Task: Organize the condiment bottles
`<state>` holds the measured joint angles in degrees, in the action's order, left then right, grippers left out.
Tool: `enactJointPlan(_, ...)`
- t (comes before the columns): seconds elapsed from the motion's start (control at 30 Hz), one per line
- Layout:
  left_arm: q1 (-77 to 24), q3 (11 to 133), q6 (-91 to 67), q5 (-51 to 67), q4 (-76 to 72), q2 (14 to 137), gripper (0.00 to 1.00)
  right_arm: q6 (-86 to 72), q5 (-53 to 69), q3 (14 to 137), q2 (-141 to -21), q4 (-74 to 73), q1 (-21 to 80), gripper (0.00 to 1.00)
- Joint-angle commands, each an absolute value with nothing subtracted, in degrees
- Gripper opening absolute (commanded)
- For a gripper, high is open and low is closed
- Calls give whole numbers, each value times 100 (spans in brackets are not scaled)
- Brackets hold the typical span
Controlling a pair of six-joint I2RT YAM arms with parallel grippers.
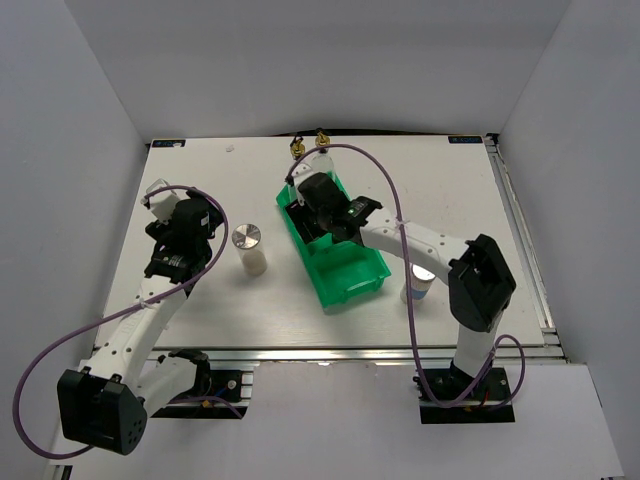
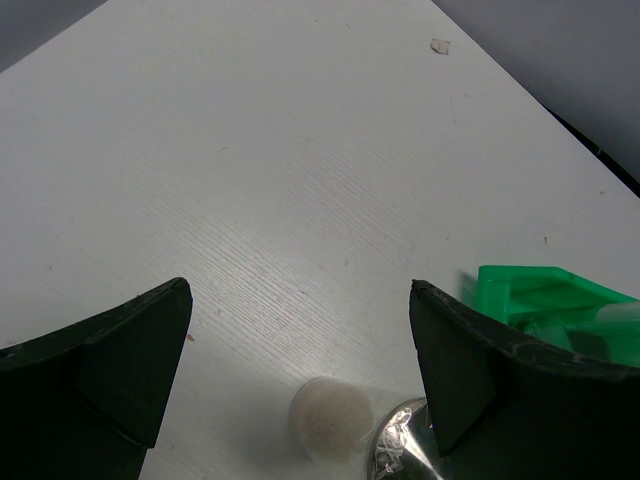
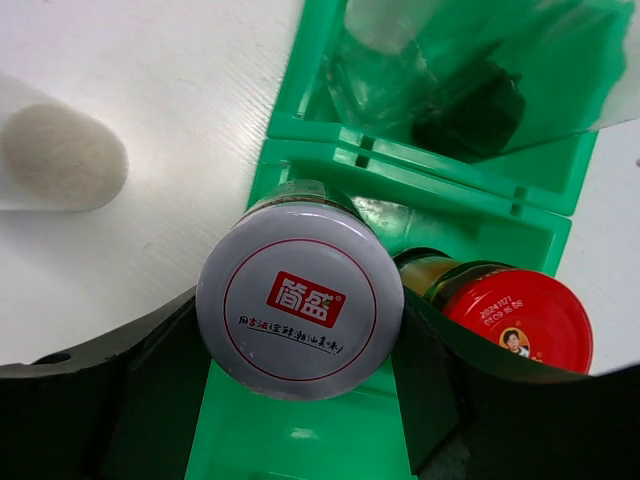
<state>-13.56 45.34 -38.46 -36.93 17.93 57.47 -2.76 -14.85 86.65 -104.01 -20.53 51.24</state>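
Two matte black fingers (image 2: 110, 370) of the left claw (image 2: 300, 290) in the left wrist view: wedge-shaped, spread wide apart, gripping nothing. Between them, pale counter (image 2: 250, 150) with a fine wood-like grain. At the bottom edge, a silver-lidded shaker (image 2: 330, 420): frosted white, rounded, with crinkly bright metal just beside it, too cropped to tell more. At right, behind one finger, a corner of the glossy green plastic tray (image 2: 530, 290).

Right wrist view next. Right claw (image 3: 297, 320) clamped on the grey-lidded jar (image 3: 300, 300), one black finger against each side of the lid. Lid round, flat, smooth, pale grey, with a thin red ring and a red label in Chinese characters. Beneath, the green floor of the tray's middle compartment; resting or lifted, cannot tell. Just beside it on the right, in the same compartment, a red-lidded jar (image 3: 515, 320): shiny red cap, amber-dark neck. Beyond a ribbed divider, the far compartment with clear glass bottles (image 3: 400, 60) and a dark blurred shape. Left of the tray, on the counter, the shaker's frosted white body.

Top view last. Tray long, narrow, slantwise at mid-counter. Right arm (image 1: 430, 245) bent over its far half, covering claw and jar. Gold-capped bottle tops at the tray's far end. Silver-lidded shaker upright between left arm (image 1: 140, 320) and tray, apart from both. Just right of the tray's near end, partly under the right arm, a second shaker (image 1: 420, 288). Left claw above the counter at left.
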Motion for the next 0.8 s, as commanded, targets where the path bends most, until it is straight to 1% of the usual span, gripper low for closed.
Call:
enactJointPlan(0.0,-1327,4509,-3841,-3736,1811,5607,98,-457,-2003,9211,-10362,-1749,5106,0)
enactJointPlan(0.1,-1327,4509,-3841,-3727,1802,5625,98,-544,-2232,9202,-10485,-1793,5106,0)
enactJointPlan(0.33,-1327,4500,-3841,-3709,1784,5643,98,-650,-2206,9132,-10740,-1890,5098,0)
enactJointPlan(0.47,-1318,4491,-3841,-3691,1767,5616,98,-668,-2145,9114,-10845,-1890,5106,6)
enactJointPlan(0.53,-1327,4491,-3841,-3700,1767,5625,98,-694,-2057,9114,-10889,-1872,5106,13)
enactJointPlan(0.57,-1327,4491,-3841,-3700,1775,5625,98,-694,-2031,9132,-10916,-1872,5098,23)
enactJointPlan(0.73,-1318,4509,-3832,-3674,1811,5599,98,-791,-2092,9185,-11039,-1907,5098,36)
enactJointPlan(0.77,-1318,4491,-3823,-3683,1802,5573,98,-800,-2092,9193,-11056,-1916,5098,41)
